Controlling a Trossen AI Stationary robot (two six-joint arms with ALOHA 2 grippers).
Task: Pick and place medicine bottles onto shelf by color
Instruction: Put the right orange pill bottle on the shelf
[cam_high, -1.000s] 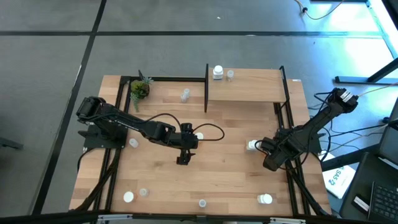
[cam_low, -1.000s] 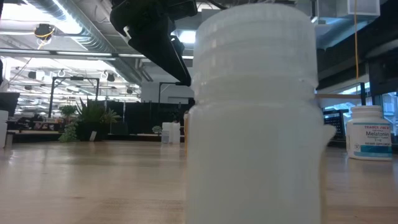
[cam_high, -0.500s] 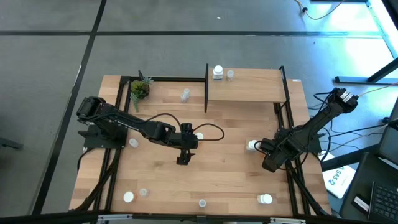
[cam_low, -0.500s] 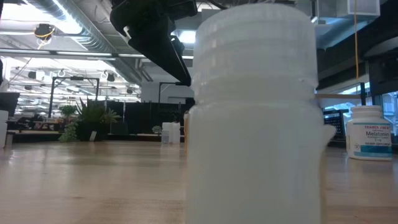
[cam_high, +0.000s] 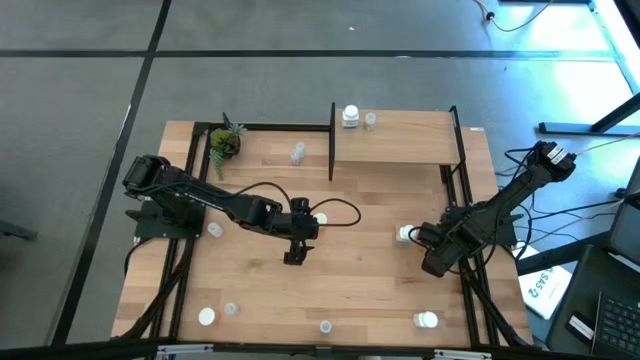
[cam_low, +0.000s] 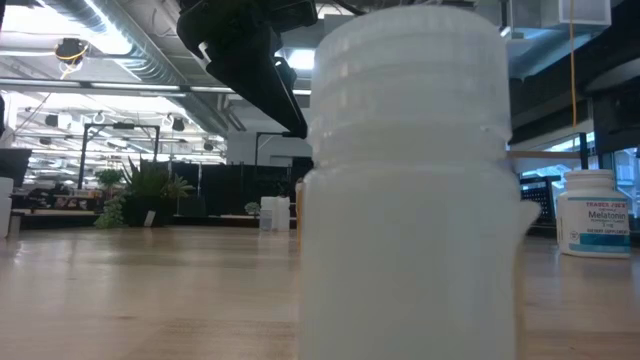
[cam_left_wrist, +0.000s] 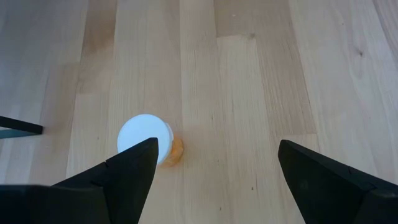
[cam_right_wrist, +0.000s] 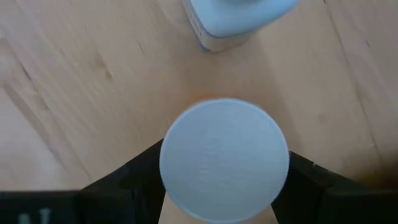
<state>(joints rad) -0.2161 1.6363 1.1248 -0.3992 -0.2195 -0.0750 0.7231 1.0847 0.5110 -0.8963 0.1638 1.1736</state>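
Bottles are scattered over the desk (cam_high: 350, 280). Two stand on the shelf (cam_high: 420, 140) at the far edge: a white one (cam_high: 350, 117) at its far left corner and a clear one (cam_high: 371, 119) just beside it. Another clear bottle (cam_high: 297, 153) stands on the desk left of the shelf, near the small potted plant (cam_high: 224, 144) at the far left corner. Along the near edge sit four more: a white-capped one (cam_high: 206, 317) and a clear one (cam_high: 231, 310) toward the left, one (cam_high: 325, 327) at the middle that fills the low view as a ribbed, milky cylinder (cam_low: 410, 190), and a white bottle (cam_high: 427, 321) toward the right. A further bottle (cam_high: 215, 230) stands by the left arm's base.

Near the desk's middle the left gripper (cam_high: 293, 257) hangs with its fingers (cam_left_wrist: 124, 180) spread wide and nothing between them; below it stands an orange bottle with a round white cap (cam_left_wrist: 145, 138), just beside one finger and apart from it.

By the right edge the right gripper (cam_high: 418, 236) has its fingers (cam_right_wrist: 124, 186) on either side of the white cap of another orange-bodied bottle (cam_right_wrist: 224, 158), closed against it. A labelled white bottle (cam_right_wrist: 239, 18) stands just beyond.
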